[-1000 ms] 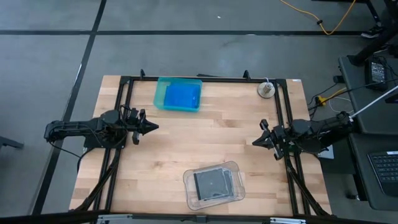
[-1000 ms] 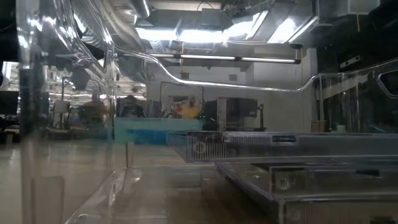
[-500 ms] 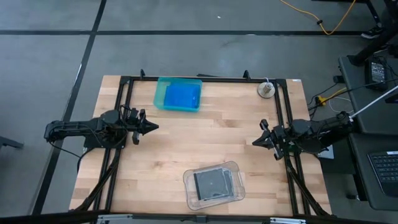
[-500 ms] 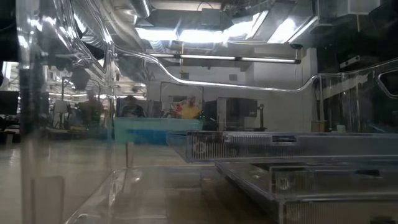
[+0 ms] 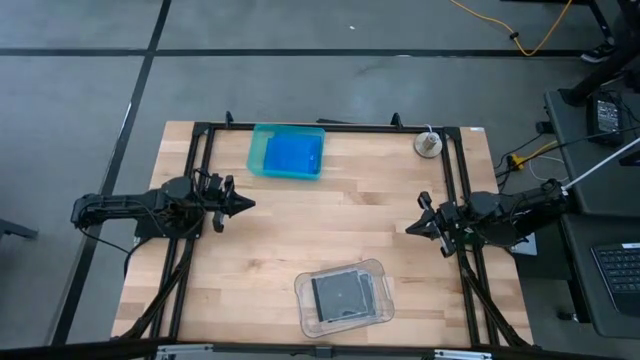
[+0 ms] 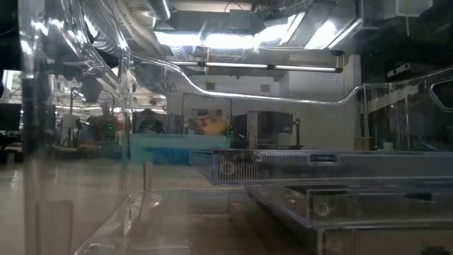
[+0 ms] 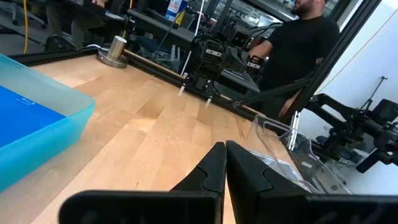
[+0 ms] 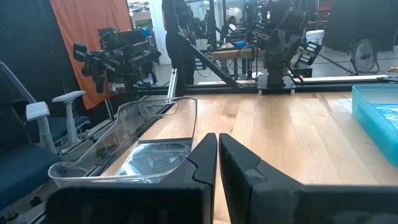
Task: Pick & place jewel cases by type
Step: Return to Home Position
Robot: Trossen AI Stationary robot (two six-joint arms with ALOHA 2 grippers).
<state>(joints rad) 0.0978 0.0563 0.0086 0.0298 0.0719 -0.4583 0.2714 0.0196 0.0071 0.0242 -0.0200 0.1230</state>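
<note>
1. Now: left gripper (image 5: pixel 245 204) at the left edge of the light wooden table (image 5: pixel 330 225), right gripper (image 5: pixel 410 227) at the right edge. Tips face each other and are well apart. Both are pinched closed, fingers meeting, nothing held.
2. Solid blue jewel case (image 5: pixel 293 156) lies flat in the teal translucent plastic tray (image 5: pixel 257 150) at the far edge. Dark grey jewel cases with clear covers (image 5: pixel 341 295) lie stacked in the clear rounded plastic tray (image 5: pixel 303 300) at the near edge. No case loose on the wood, so the sorting looks done and only parking the arms is left.
3. Risk: in the low view the upper dark case juts past the lower one. A knock to the clear tray could slide the stack.
4. Risk: the right arm is the nearer one to the clear tray. A low sweep while parking could clip its rim. Judged small, since the tray sits apart from both arms.
5. Risk: a person in a dark shirt (image 7: pixel 298 43) stands beyond the table, behind the right arm. Reaching in while an arm moves would be the hazard.
</note>
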